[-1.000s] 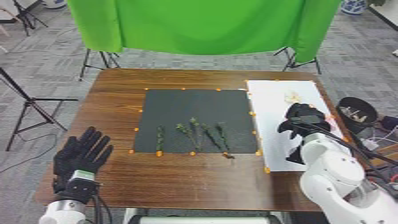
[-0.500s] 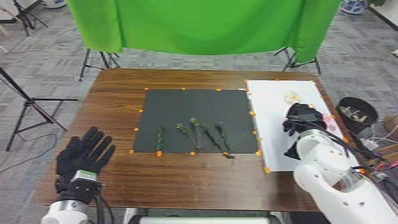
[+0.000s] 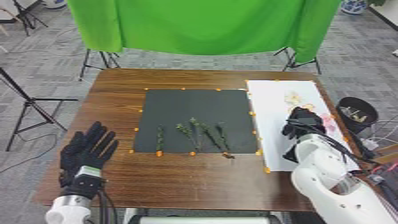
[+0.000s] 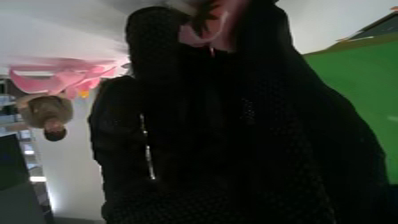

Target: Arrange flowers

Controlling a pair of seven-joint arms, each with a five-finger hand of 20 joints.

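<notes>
Over the white sheet (image 3: 277, 131), my right hand (image 3: 304, 119) is held low beside pink flowers (image 3: 330, 121). Cream flowers (image 3: 293, 98) lie farther up that sheet. In the right wrist view my right hand (image 4: 213, 125) has fairly straight fingers, and a pink flower with green at its base (image 4: 209, 31) shows between them and the thumb; whether they touch it is unclear. Another pink flower (image 4: 62, 79) lies apart from the hand. Several green stems (image 3: 206, 134) rest on the dark mat (image 3: 182, 107). My left hand (image 3: 86, 150) is open at the table's left side.
The brown table (image 3: 213, 182) carries the mat and sheet, edged with orange tabs. Beyond its right edge stands a black bin (image 3: 357, 111) with things inside. A green cloth (image 3: 204, 25) hangs behind the table, with tripods around.
My right hand has shifted slightly, exposing more of the cream and pink flowers. My left hand has moved a little away from the front edge. The stems on the mat have stayed put.
</notes>
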